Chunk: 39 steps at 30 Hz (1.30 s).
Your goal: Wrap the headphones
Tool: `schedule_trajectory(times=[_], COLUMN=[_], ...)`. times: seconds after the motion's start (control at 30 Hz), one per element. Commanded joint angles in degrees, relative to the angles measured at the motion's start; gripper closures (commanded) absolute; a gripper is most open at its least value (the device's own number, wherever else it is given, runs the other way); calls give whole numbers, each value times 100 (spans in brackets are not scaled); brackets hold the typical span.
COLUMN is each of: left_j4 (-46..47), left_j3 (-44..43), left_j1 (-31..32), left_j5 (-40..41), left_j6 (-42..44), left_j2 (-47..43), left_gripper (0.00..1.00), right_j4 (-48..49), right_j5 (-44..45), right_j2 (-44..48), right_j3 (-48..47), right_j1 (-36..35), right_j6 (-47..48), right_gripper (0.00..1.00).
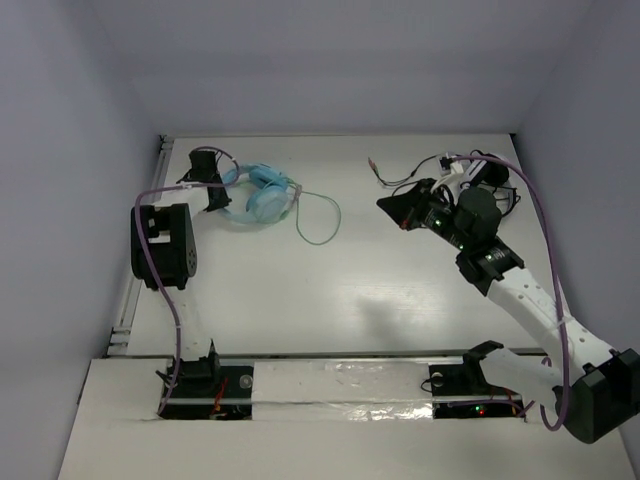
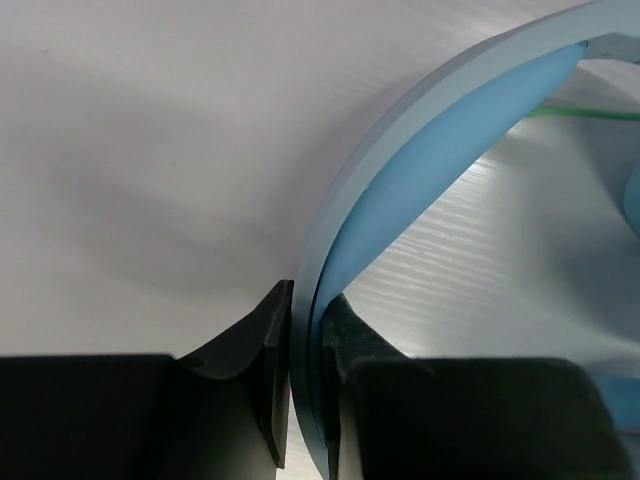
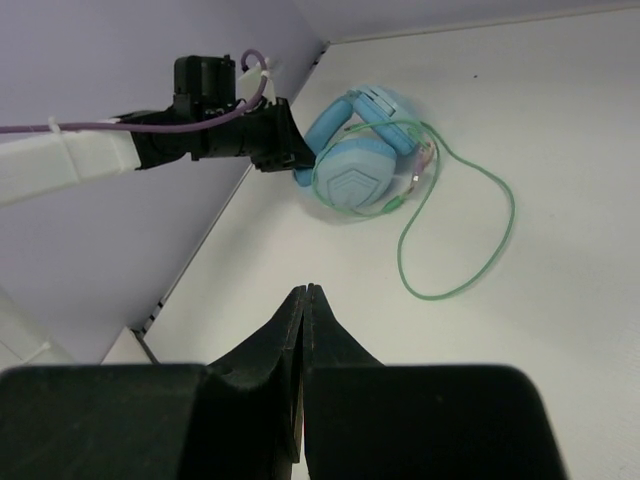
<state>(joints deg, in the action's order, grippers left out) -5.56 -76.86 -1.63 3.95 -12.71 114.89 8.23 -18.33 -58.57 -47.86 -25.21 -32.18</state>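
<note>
The light blue headphones [image 1: 262, 196] lie at the back left of the table, their pale green cable [image 1: 322, 222] looping out to the right. My left gripper [image 1: 222, 190] is shut on the headphones' padded band [image 2: 420, 160]; the band runs between its fingers [image 2: 270, 340]. My right gripper [image 1: 388, 205] is shut and empty, held above the table right of the cable loop. In the right wrist view the headphones [image 3: 355, 170], the cable [image 3: 470, 260] and the left gripper [image 3: 285, 150] show ahead of my closed right gripper [image 3: 308, 292].
A black-and-white headset with black cable [image 1: 470, 175] lies at the back right, behind my right arm. A thin red-tipped wire [image 1: 385, 178] lies near it. The side wall [image 1: 80, 200] stands close on the left.
</note>
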Motion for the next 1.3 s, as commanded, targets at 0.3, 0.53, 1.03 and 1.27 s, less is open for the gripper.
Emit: schedule_trajectory(times=[0.3,0.53,1.03,1.27], left_j4=[-3098,-3899,-3198,-3461], left_j3=[-2700,-4090,-4272,-5744], left_j1=[2408,3666,4004,4004], left_j5=[1325,3011,3557,2278], left_j6=[479,427,796,595], left_j2=[-2076,-2418,-2603,-2594], left_gripper=[100,100,100,100], right_j4=[65,-93,301,987], right_j5=[-707,-549,-444,-426], right_j2=[-788,-261,390,-146], right_j3=[-900,-1226,-515,13], right_j1=[-98,-98,-98,-98], right_j6=[678,1064,925,854], right_gripper=[100,49,61,100])
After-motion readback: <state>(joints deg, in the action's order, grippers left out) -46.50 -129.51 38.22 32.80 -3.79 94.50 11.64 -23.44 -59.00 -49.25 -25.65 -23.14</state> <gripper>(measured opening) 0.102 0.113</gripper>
